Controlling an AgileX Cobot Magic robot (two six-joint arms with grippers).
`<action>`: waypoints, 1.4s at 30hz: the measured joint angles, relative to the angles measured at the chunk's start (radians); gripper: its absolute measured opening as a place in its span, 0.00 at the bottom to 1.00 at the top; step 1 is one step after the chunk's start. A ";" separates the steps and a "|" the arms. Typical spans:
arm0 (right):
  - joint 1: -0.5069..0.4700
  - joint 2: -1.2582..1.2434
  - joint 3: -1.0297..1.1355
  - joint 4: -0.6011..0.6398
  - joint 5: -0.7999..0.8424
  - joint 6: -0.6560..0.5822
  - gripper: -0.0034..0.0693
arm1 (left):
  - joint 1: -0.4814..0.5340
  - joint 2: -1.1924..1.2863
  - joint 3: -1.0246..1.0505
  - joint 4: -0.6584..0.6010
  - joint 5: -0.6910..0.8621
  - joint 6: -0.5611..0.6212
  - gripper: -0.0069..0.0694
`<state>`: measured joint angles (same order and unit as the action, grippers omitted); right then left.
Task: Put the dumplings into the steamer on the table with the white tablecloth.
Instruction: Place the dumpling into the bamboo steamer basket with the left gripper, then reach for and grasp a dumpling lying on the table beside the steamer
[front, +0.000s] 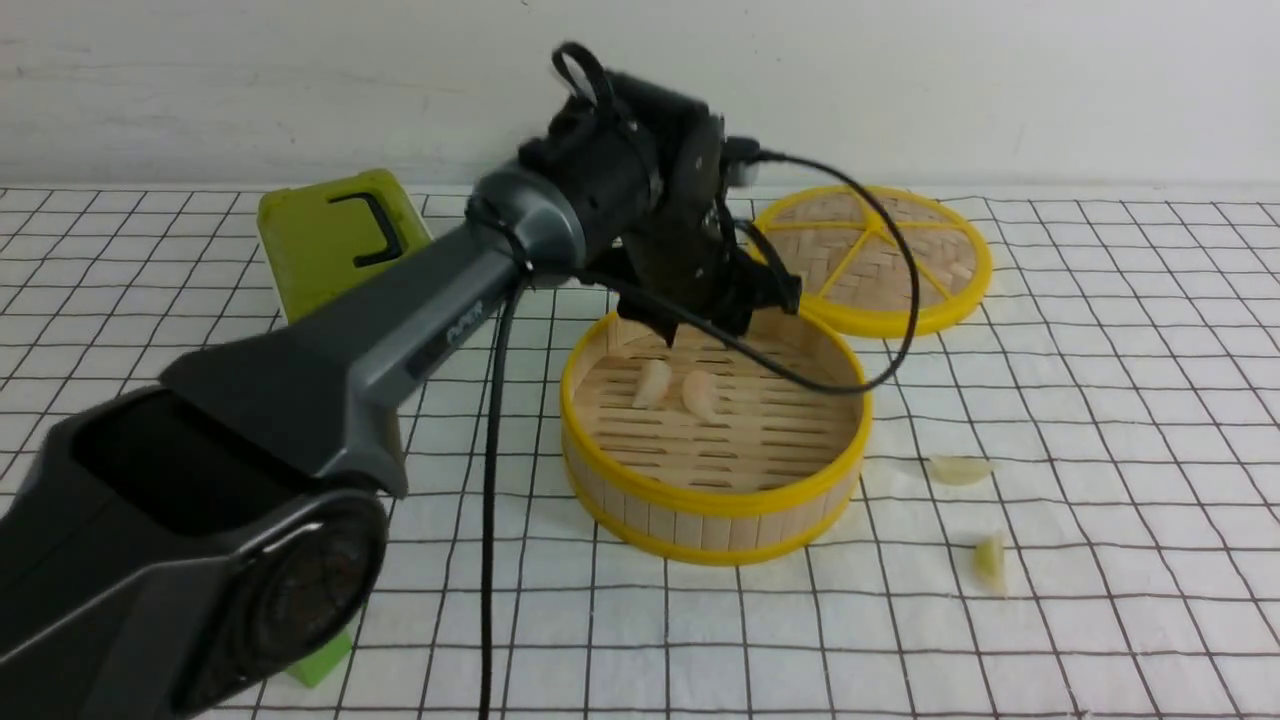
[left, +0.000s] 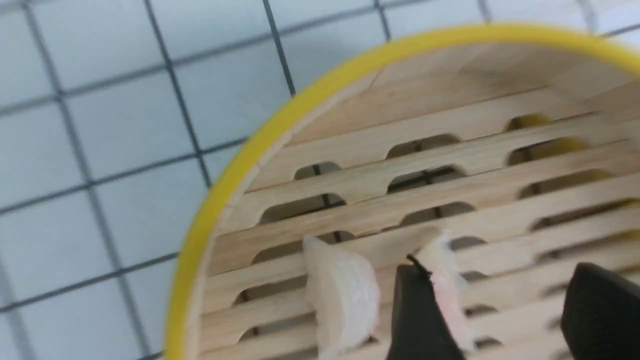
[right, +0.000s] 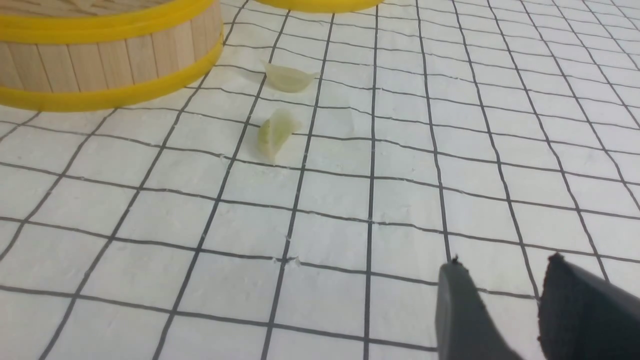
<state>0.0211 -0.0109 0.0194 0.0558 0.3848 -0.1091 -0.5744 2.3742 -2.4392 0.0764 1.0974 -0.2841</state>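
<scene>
Left jaws apart near pale translucent crescent dumplings (left: 342, 295)

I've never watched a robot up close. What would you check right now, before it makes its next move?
1. Pink dumplings lying on the steamer floor: ok.
2. Left end effector open above them: ok.
3. Its fingers clear of the dumplings: cannot tell, one looks very close.
4. Yellow-green dumplings in the steamer: not ok, both lie on the tablecloth to its right.
5. Right end effector open and empty: ok.
6. Lid off the steamer: ok, it lies behind.
</scene>
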 joint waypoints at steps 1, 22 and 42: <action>0.000 0.000 0.000 0.000 0.000 0.000 0.38 | 0.000 -0.026 -0.021 0.000 0.027 0.021 0.58; 0.000 0.000 0.000 0.000 0.000 0.000 0.38 | 0.085 -0.968 0.283 -0.007 0.128 0.217 0.07; 0.000 0.000 0.000 0.000 0.000 0.000 0.38 | 0.085 -1.931 1.941 -0.124 -0.586 0.193 0.07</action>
<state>0.0211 -0.0109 0.0194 0.0558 0.3848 -0.1091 -0.4893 0.4432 -0.4983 -0.0475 0.5115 -0.0913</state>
